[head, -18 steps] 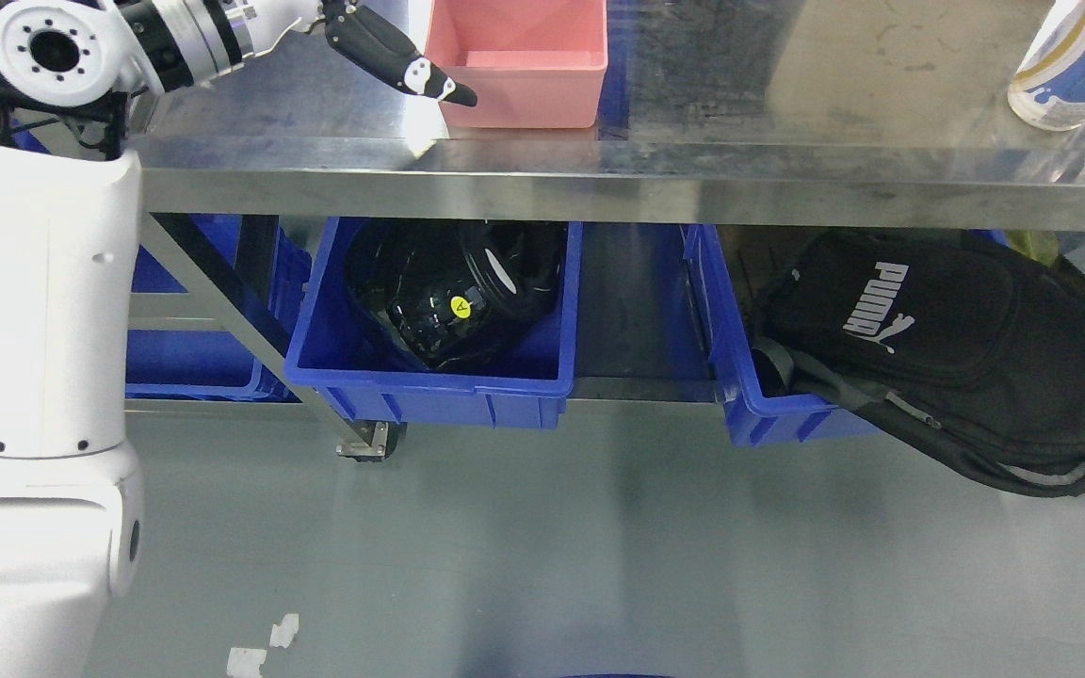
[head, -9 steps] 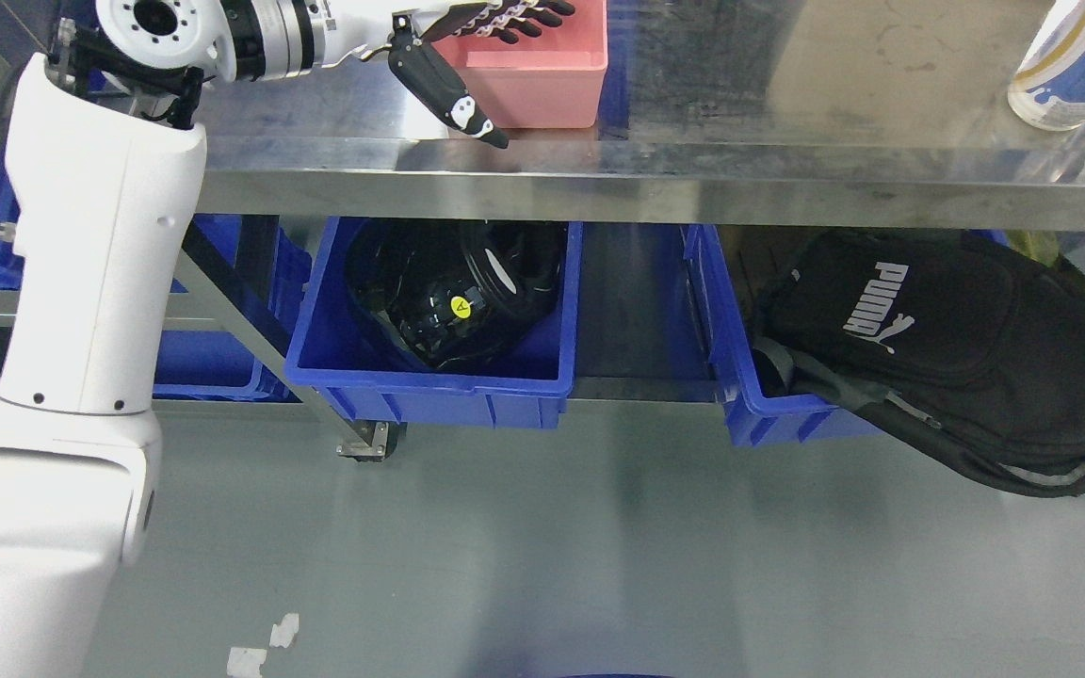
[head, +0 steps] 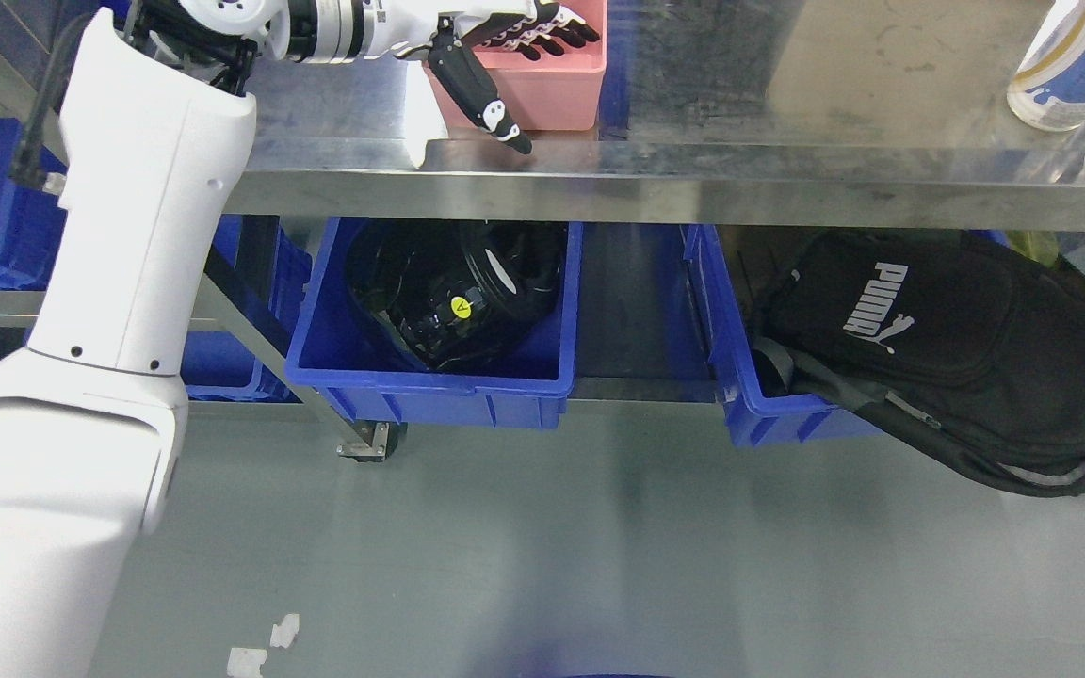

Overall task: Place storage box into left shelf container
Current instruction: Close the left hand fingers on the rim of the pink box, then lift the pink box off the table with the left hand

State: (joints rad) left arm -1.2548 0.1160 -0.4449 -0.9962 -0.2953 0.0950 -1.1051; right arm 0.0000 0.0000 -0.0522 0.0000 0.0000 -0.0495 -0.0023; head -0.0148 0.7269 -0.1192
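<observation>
The black backpack (head: 957, 348) reads "PUMA" in white letters.

One pink storage box (head: 542, 89) is seen — also four blue bins (head: 429, 381), one black backpack (head: 966, 348), one bottle (head: 1065, 61), one robot hand (head: 505, 38).

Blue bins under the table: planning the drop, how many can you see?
4: one far left, one just right of the arm, one centre holding black gear, one right under the backpack. Others may be hidden.

The pink storage box (head: 542, 89) and a bottle (head: 1075, 61) are cut off by the top edge.
</observation>
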